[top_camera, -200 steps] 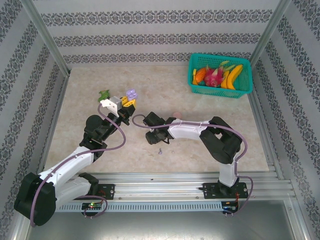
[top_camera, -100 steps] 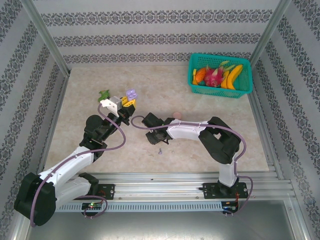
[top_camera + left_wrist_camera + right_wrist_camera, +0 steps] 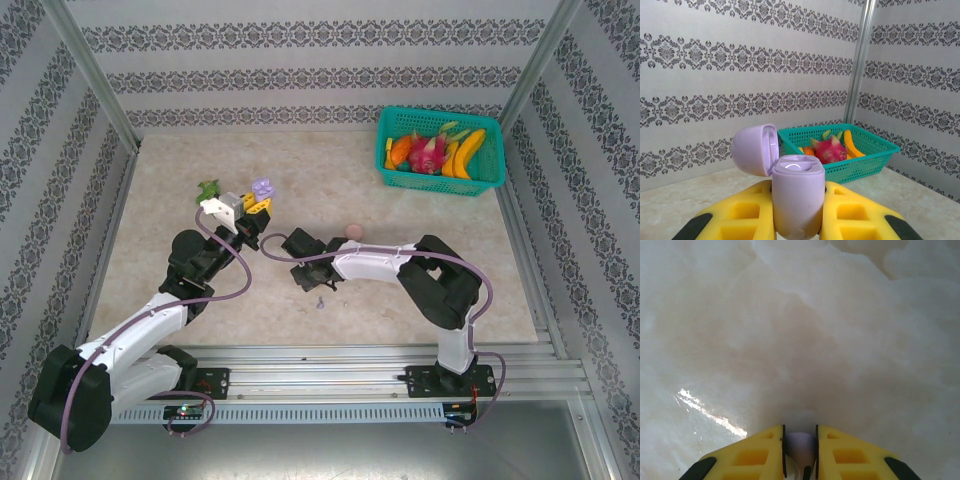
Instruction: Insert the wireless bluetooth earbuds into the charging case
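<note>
Left wrist view puts the purple charging case (image 3: 796, 180) upright between the yellow fingers of the left gripper (image 3: 799, 195), which is clamped on the case's body. The lid (image 3: 754, 150) is flipped back, so the sockets face up. Holding it off the table this way likely gives the other arm a steady, open target. Behind it sits the teal basket (image 3: 865, 160) of fruit. From above, the case (image 3: 263, 187) and left gripper (image 3: 255, 205) lie well to the left of the basket (image 3: 440, 183) and somewhat nearer the arm bases. The right gripper (image 3: 305, 278) is lower, left of the basket and nearer the bases than the held case, pointing down at the table (image 3: 450, 260). In the right wrist view its fingers have little gap between them. A small pale purple piece fills that gap, and I take it for a purple earbud (image 3: 800, 442), pinched just above the marble surface (image 3: 790, 315). Gripped by its narrow body like this, it could probably be carried stem-first to the open case. A second purple earbud (image 3: 319, 300) lies loose on the table just bases-side of the right gripper. A round pink case (image 3: 353, 231) rests between that gripper and the basket. Neither earbud is in the case yet.
</note>
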Robot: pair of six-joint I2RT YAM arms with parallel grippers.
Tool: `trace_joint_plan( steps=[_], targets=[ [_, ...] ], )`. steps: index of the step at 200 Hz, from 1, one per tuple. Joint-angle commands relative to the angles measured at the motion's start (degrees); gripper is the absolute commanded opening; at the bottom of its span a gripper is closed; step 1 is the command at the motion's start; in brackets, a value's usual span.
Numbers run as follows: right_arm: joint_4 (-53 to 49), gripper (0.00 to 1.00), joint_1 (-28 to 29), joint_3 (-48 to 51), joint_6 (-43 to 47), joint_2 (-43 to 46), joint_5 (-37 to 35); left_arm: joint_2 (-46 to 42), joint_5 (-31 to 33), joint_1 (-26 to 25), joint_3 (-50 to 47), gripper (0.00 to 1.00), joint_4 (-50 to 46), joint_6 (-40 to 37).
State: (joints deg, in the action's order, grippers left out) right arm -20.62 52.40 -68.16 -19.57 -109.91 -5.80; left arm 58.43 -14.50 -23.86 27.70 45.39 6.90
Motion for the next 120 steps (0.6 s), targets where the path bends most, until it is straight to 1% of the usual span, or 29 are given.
trace_joint_plan(
  steps=[1,36,85,104,120],
  targets=[
    [-1.09,0.18,0.51,1.64,-1.69,4.45,-1.77,-0.21,0.31,0.91,0.72,0.0,-0.28,0.75],
    [0.12,0.17,-0.87,4.44,-3.1,10.87,-2.74,-0.16,-0.28,0.92,0.61,0.0,-0.49,0.68],
    [1.11,0.17,-4.52,8.47,-4.52,23.42,-2.91,-0.3,-2.13,0.92,0.25,0.0,-0.17,0.42],
    [1.03,0.17,-6.16,8.9,-4.37,28.83,-2.86,-0.17,-4.91,0.87,0.45,0.0,-0.42,-0.21],
    [1.03,0.17,-7.46,8.17,-3.88,33.06,-2.82,0.25,-9.04,0.87,1.12,0.0,-1.22,-1.1]
  ],
)
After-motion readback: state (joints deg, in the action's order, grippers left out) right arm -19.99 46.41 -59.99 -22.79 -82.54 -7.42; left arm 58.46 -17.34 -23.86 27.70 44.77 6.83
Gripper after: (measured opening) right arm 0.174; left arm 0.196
